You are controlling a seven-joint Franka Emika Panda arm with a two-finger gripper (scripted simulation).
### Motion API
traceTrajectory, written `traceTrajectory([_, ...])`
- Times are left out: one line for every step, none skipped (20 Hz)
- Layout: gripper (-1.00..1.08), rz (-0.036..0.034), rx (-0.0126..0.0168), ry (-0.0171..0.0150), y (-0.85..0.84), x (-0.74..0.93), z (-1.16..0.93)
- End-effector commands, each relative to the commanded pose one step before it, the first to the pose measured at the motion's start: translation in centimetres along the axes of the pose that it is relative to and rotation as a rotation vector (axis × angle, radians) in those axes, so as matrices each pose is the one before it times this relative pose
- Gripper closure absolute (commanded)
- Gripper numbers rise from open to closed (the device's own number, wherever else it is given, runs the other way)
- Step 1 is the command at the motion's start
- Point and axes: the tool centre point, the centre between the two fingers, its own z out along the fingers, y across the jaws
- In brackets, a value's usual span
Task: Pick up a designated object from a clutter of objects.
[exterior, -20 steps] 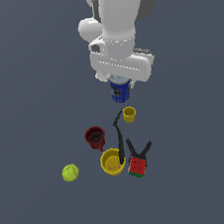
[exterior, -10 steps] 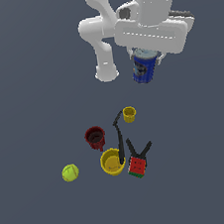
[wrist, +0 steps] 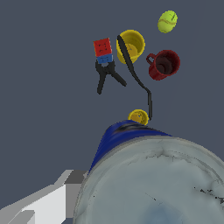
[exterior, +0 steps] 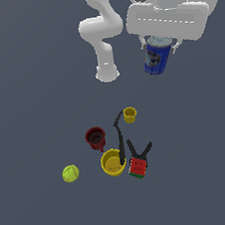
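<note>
Exterior view: gripper clamped on blue can, glossy cylinder, blue label, high off floor, well apart from clutter: dark red mug, yellow bowl, small yellow cup, ball, red cube, black tools.
Wrist view: can's mottled silver-grey lid fills foreground, partly hiding cup.

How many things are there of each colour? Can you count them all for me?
Yellow: 2, the bowl and the small cup.
Yellow-green: 1, the ball.
Red: 2, the mug and the cube.
Black: 2, the long tool and the clamp.
Blue: 1, the can, up in the pincer.
Total: 8.
</note>
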Motion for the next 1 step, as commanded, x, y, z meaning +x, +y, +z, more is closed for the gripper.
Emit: traceTrajectory([1.08, 0.00102, 0.00263, 0.00224, -0.190, -0.055, -0.333])
